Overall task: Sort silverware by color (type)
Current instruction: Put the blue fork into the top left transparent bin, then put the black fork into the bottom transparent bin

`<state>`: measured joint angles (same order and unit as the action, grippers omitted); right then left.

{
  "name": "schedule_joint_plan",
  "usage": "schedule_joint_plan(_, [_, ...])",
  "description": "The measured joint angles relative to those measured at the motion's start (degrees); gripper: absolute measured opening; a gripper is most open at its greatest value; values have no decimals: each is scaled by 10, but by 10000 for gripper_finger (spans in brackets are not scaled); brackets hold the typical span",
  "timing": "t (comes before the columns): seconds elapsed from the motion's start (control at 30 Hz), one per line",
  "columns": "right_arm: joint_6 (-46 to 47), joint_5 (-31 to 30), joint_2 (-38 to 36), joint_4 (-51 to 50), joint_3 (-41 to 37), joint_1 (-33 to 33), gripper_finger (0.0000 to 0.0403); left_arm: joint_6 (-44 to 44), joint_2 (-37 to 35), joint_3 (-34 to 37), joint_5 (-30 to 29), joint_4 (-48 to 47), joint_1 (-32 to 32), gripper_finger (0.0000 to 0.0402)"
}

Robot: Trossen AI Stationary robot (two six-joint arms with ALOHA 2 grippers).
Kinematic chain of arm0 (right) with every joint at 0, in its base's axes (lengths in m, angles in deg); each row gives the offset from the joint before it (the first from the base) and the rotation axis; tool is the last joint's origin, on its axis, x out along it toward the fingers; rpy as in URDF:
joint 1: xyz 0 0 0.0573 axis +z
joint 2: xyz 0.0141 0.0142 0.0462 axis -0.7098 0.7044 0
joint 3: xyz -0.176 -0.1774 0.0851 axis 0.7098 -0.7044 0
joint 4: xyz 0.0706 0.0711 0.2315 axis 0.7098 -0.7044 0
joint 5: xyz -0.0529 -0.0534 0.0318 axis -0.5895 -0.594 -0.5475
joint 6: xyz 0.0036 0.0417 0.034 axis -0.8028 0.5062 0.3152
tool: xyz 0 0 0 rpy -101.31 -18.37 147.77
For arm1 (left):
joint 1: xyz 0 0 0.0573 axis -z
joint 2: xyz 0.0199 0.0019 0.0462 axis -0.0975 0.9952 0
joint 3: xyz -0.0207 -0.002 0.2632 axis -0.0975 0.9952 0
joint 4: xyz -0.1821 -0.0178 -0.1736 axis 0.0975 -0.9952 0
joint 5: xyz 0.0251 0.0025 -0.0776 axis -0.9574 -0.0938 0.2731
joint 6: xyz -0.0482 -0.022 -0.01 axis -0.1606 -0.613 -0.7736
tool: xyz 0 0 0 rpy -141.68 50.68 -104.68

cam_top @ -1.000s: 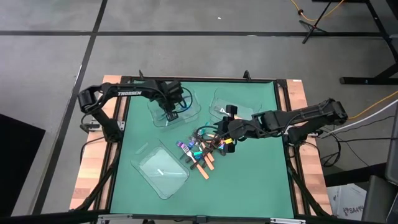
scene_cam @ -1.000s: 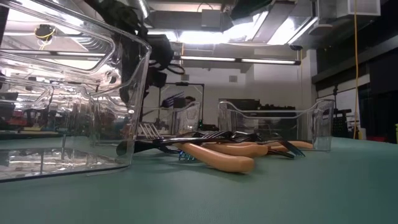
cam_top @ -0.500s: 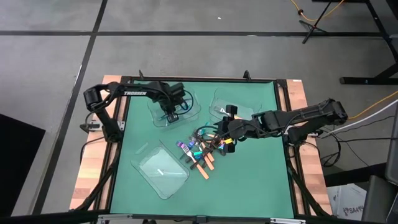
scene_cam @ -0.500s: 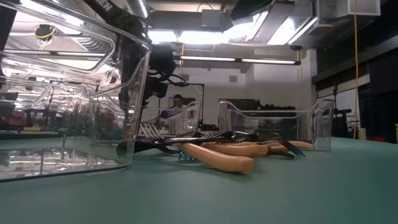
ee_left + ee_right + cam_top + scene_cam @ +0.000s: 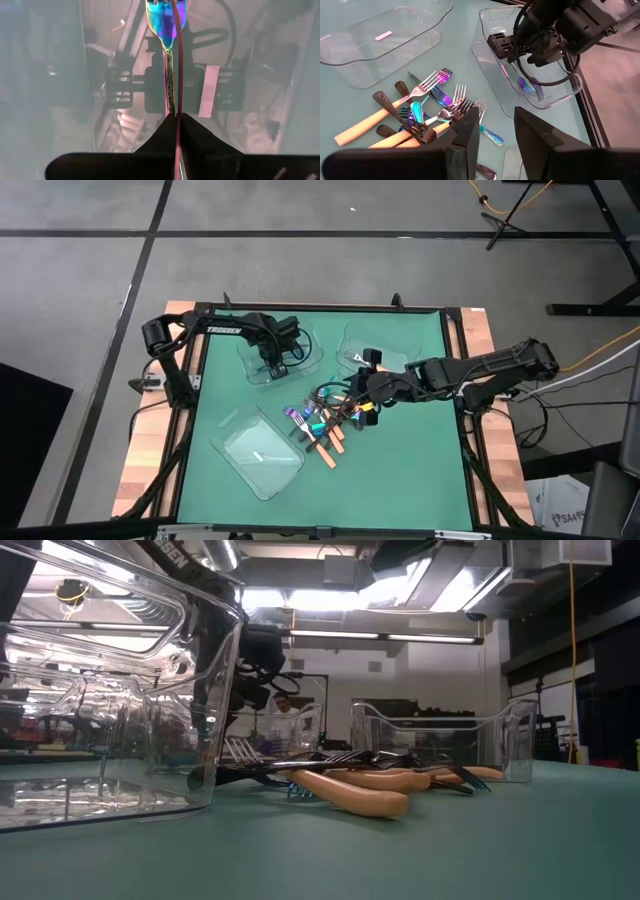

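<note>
Silverware pile mid-table, beside rear-left tray | my left gripper over that tray, pinched shut on iridescent fork, tines ahead | my right gripper above pile, jaws parted, empty | advice: lower fork inside tray walls, then release flat.

Your left arm is dark, slim and jointed, with white TROSSEN lettering along its upper link and black cables looped beside its wrist. Your right arm is the same matte black, built of rounded segments. Its two fingers are broad, flat, dark slabs with squared edges.
</note>
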<state>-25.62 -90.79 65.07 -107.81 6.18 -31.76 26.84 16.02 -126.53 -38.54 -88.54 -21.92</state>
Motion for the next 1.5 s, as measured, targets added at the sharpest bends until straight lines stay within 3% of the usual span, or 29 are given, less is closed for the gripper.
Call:
schedule_joint_plan(0.83, [0, 0, 0, 0, 0, 0, 113, -3, 12, 0, 0, 13, 1, 6])
schedule_joint_plan(1.23, [0, 0, 0, 0, 0, 0, 113, -20, 12, 0, 0, 14, 1, 77])
schedule_joint_plan(1.5, [0, 28, 0, -4, 0, 0, 113, -28, -11, 3, 9, 6, 4, 82])
